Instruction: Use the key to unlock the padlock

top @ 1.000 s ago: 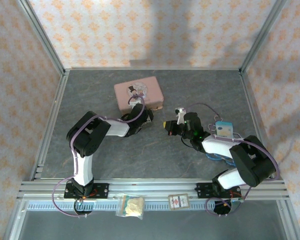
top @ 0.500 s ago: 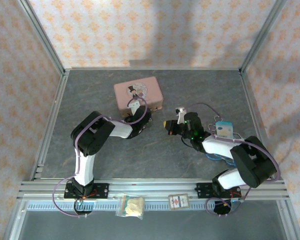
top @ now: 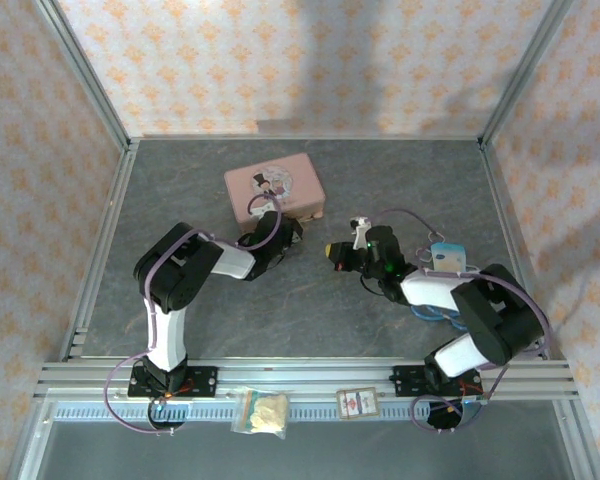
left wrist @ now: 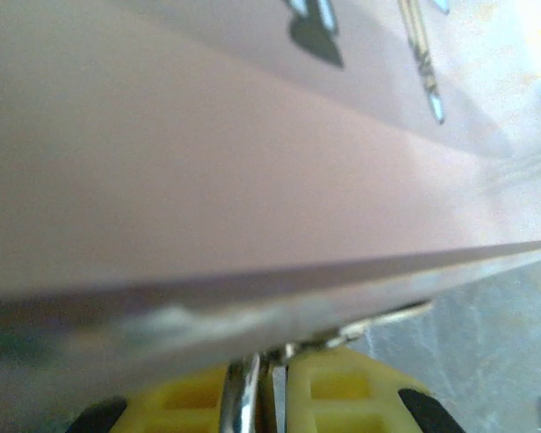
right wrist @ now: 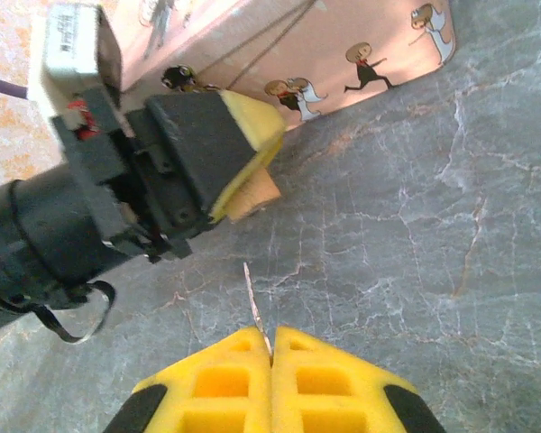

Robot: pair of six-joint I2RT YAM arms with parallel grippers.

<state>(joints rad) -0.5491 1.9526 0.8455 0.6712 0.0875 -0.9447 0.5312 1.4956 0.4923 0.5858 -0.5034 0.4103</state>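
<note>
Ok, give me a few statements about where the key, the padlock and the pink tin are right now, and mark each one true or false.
1. The right end effector is shut on the key. True.
2. The key's tip is already inside the padlock. False: bare table shows between the tip and the padlock.
3. The left end effector holds the padlock close beside the pink tin. True.
4. The pink tin lies right by the arm bases. False: it lies toward the far side of the table, beyond both end effectors.
</note>
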